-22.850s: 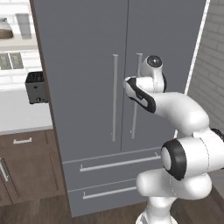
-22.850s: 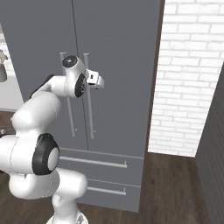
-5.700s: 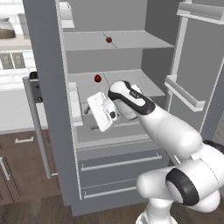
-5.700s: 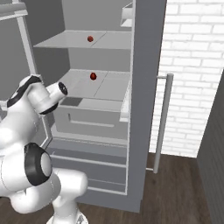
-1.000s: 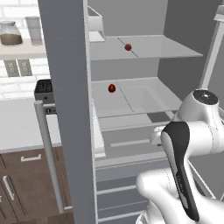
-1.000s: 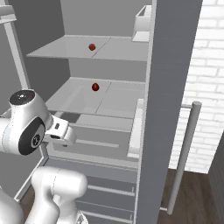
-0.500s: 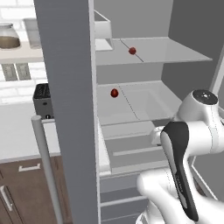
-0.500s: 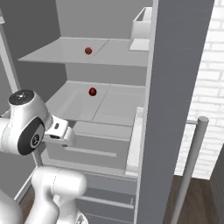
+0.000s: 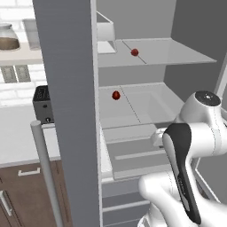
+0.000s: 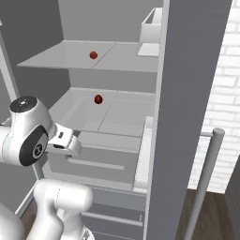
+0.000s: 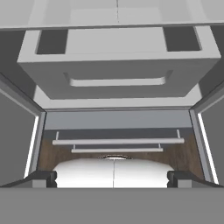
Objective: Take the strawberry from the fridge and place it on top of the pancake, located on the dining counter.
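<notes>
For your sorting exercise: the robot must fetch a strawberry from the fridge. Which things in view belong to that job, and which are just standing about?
Job:
- fridge, doors open
- two small red fruits, one on the upper shelf, one on the lower shelf; which is the strawberry I cannot tell
- gripper, open

Standing about:
- toaster
- glass jar
- white bin

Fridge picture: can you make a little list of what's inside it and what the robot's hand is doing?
fridge: both doors open
upper shelf: one small red fruit, white bin at the side
lower shelf: another small red fruit
strawberry: one of the two, too small to tell which
inner drawer: shut, below the lower shelf
gripper: open, empty, low in front of the drawer
</notes>
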